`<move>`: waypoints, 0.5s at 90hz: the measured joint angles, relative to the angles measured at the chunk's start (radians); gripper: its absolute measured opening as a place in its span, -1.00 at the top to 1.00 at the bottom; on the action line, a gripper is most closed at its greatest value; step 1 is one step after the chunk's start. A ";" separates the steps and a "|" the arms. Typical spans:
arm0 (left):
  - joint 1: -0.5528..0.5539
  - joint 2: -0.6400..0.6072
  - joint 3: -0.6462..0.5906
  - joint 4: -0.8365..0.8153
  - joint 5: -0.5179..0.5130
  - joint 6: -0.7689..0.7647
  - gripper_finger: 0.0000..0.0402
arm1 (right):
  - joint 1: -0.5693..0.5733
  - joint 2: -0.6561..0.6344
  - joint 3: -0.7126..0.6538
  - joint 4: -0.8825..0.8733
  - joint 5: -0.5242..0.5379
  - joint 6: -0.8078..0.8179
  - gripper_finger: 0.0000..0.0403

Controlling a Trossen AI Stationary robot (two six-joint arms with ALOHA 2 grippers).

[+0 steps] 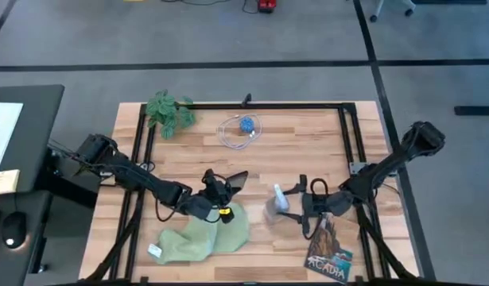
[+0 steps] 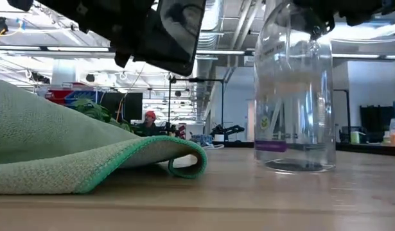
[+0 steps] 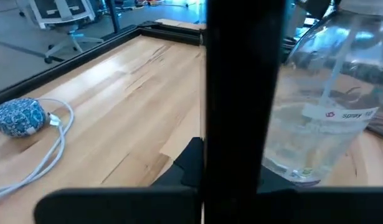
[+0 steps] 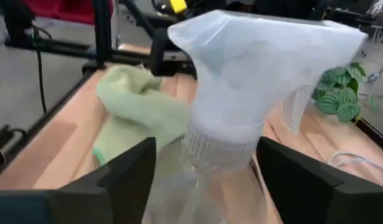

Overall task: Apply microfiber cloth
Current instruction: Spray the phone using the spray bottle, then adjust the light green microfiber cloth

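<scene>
A: Left gripper (image 1: 226,184) first. We see it clamped on a black phone (image 1: 235,181), a flat glossy slab held up off the table, above the upper edge of the microfiber cloth (image 1: 204,235).

B: Agreed. The right gripper (image 1: 296,208) has its fingers spread on either side of the spray bottle's (image 1: 277,205) neck. We can't tell if they touch it.

A: Writing? We read "spray" in dark print on the bottle's label in the left wrist view, and a purple band low on the clear plastic body (image 2: 293,90).

B: The book (image 1: 330,249) at the table's front right reads "ACADIA".

A: The cloth is pale green, nubby weave, crumpled, one corner curled over (image 2: 184,157), small white tag (image 1: 155,251), front left of the bottle.

B: Further back are a white cable (image 1: 232,135) looped round a blue patterned ball (image 1: 246,124), and a leafy plant (image 1: 169,112). Wooden plank table (image 1: 308,131).
</scene>
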 joint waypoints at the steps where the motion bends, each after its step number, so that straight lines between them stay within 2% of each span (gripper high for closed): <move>1: 0.000 0.000 0.000 0.000 0.000 0.000 0.97 | 0.000 -0.005 0.000 -0.008 0.000 0.000 -0.35; 25: -0.017 0.000 0.000 -0.003 -0.020 0.005 0.97 | 0.034 -0.137 0.080 -0.319 0.043 0.022 -0.37; 36: -0.038 -0.016 0.000 -0.018 -0.041 0.006 0.97 | 0.083 -0.167 0.160 -0.491 0.065 0.120 -0.37; 45: -0.069 -0.047 0.000 -0.051 -0.091 0.004 0.97 | 0.148 -0.133 0.214 -0.516 0.067 0.195 -0.37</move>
